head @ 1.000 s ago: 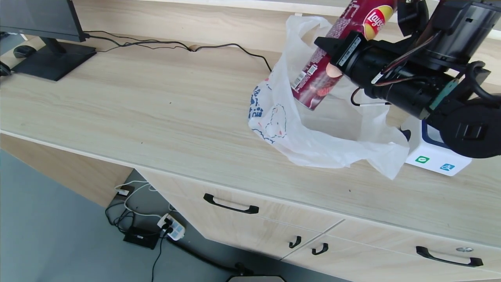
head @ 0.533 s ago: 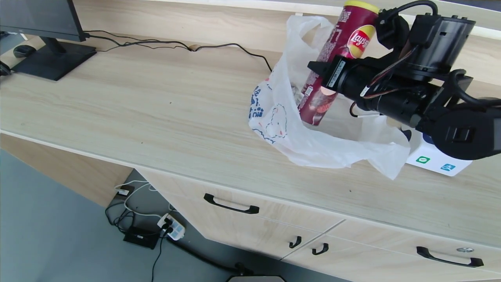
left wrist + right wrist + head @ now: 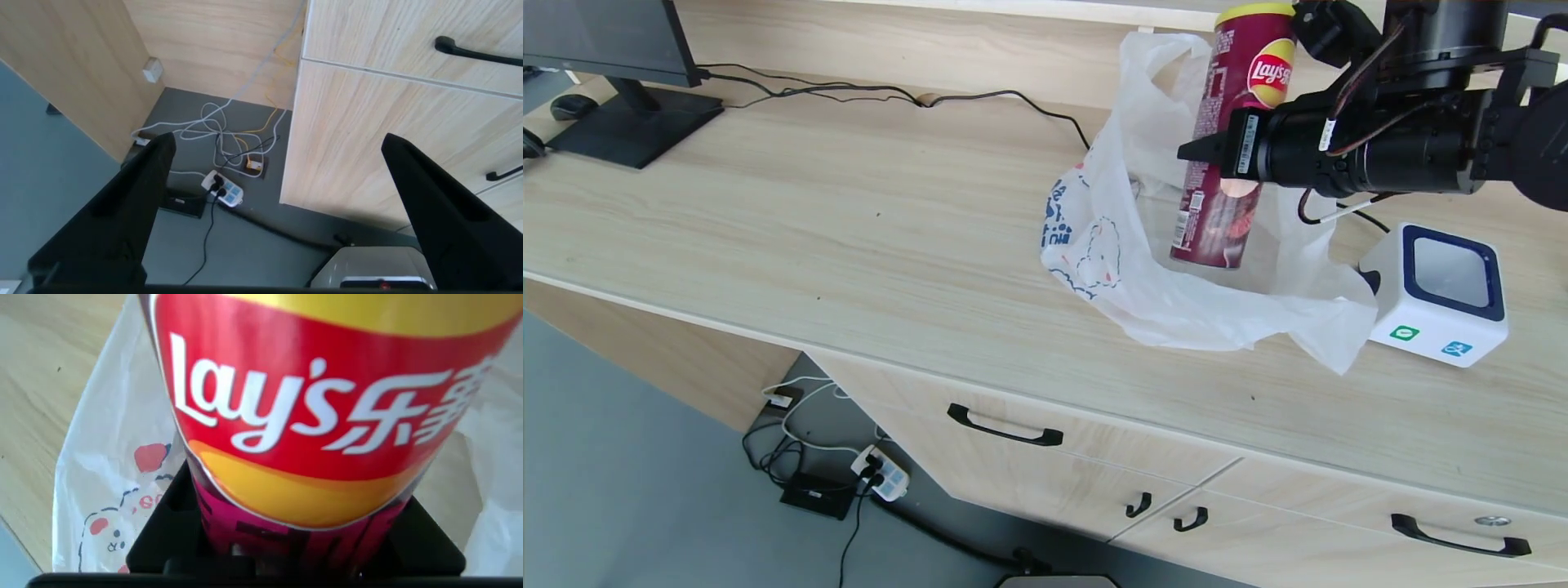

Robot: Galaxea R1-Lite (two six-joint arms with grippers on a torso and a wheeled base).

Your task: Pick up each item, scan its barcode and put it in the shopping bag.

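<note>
Head view: right jaws pinched the chip can point(image 3: 1232, 122) mid-body, upright, its base down in the open shopping bag point(image 3: 1107, 253) near the counter's point(image 3: 809, 229) far edge, toward the right end. Scanner point(image 3: 1437, 302) sat just beside the bag.

Risk, as I judged it: the limp bag wall could snag the base, and the can could topple on release.

A second ago the can was tilted and higher.

Left wrist view: left jaws spread, empty, facing the drawer fronts point(image 3: 392, 114).

Right wrist view: jaws clamped round the can.
</note>
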